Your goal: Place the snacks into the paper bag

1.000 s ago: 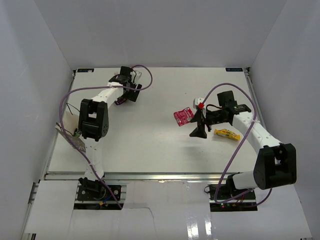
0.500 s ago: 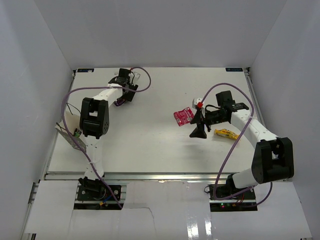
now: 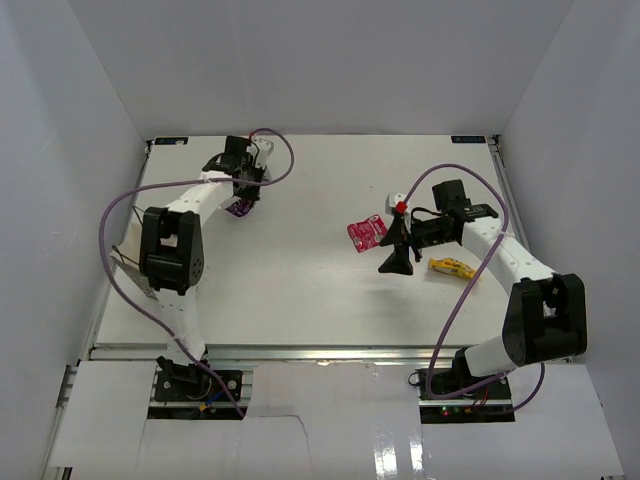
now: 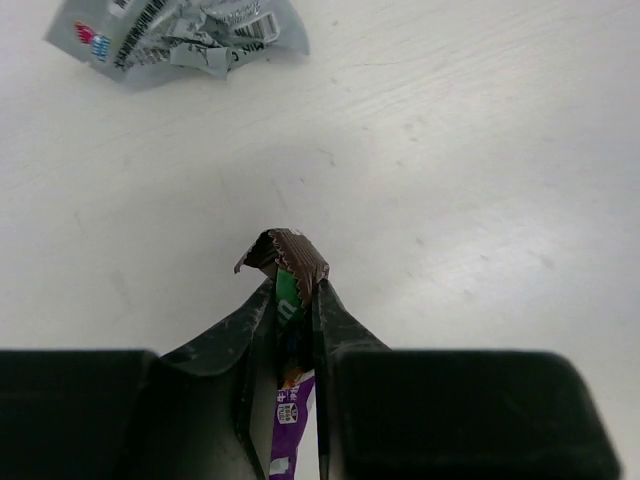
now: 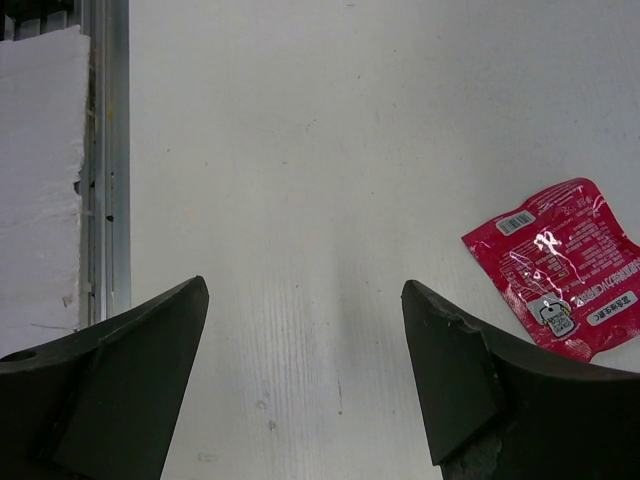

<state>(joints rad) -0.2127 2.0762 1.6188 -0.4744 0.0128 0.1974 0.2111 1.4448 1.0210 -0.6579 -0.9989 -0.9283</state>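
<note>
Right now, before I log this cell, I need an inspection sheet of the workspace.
Surface: white table, faintly scuffed.
Job's things: red packet, yellow packet, silver packet loose on table; paper bag not clearly seen.
Clutter: nothing seen.
Grippers: left gripper shut on purple packet; right gripper open, empty, near red packet.
Cables: purple cables loop off both arms.
Surroundings: white walls on three sides.

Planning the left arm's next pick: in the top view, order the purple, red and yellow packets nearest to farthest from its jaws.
1. The purple packet: held in those jaws, at the left.
2. The red packet: right of centre.
3. The yellow packet: farthest right.
</note>
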